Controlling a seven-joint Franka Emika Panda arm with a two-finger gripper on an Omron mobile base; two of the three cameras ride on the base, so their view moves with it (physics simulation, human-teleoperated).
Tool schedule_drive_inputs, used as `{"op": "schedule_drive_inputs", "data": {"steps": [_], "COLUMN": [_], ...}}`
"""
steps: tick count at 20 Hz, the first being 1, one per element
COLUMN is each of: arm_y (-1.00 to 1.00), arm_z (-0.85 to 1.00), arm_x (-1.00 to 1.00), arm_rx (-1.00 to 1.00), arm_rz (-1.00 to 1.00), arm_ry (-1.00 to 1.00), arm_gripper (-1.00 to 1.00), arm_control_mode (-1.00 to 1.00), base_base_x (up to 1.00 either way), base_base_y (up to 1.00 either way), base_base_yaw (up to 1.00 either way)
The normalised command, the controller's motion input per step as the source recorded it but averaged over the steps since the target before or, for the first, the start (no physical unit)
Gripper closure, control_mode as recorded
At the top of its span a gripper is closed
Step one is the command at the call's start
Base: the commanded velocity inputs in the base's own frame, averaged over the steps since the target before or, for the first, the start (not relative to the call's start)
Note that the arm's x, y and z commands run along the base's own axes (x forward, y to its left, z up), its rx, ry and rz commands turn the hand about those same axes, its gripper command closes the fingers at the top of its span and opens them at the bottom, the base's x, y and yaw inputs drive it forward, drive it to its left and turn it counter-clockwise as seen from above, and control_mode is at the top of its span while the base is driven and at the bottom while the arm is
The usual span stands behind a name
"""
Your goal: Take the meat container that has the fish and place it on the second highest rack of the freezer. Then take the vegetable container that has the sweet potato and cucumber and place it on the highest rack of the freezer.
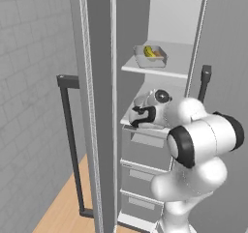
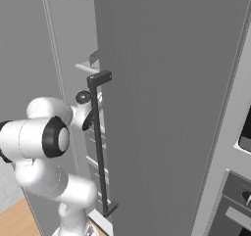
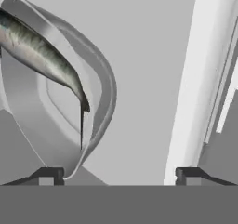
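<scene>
Fish [image 3: 42, 56] in meat container [image 3: 100, 83], cucumber [image 1: 149, 51] in vegetable container [image 1: 150, 61]; pincer [image 3: 119, 174] wide, empty.

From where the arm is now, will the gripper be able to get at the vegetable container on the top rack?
Probably yes. The freezer door stands open, and the vegetable container sits near the front edge of the rack with open space around it. The gripper is open, one rack below, beside the meat container.

A pale grey tiled wall [image 1: 29, 82] rises on the left, over a light wood floor [image 1: 60, 212]. On the far right sits a dark oven [image 2: 235, 200] (only its edge shows).
</scene>
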Motion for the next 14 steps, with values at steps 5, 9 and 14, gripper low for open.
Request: {"op": "schedule_drive_inputs", "data": {"steps": [5, 9, 14], "arm_y": [0.21, 0.36, 0.32], "arm_z": [0.91, 1.00, 1.00], "arm_x": [-1.00, -1.00, -1.00], "arm_rx": [0.00, 0.00, 0.00], "arm_rz": [0.00, 0.00, -0.05], "arm_ry": [-0.17, -0.07, 0.02], "arm_gripper": [-1.00, -1.00, -1.00], "arm_control_mode": [-1.00, -1.00, -1.00], "base_base_x": [0.00, 0.00, 0.00], "base_base_y": [0.00, 0.00, 0.00], "base_base_yaw": [0.00, 0.00, 0.00]}}
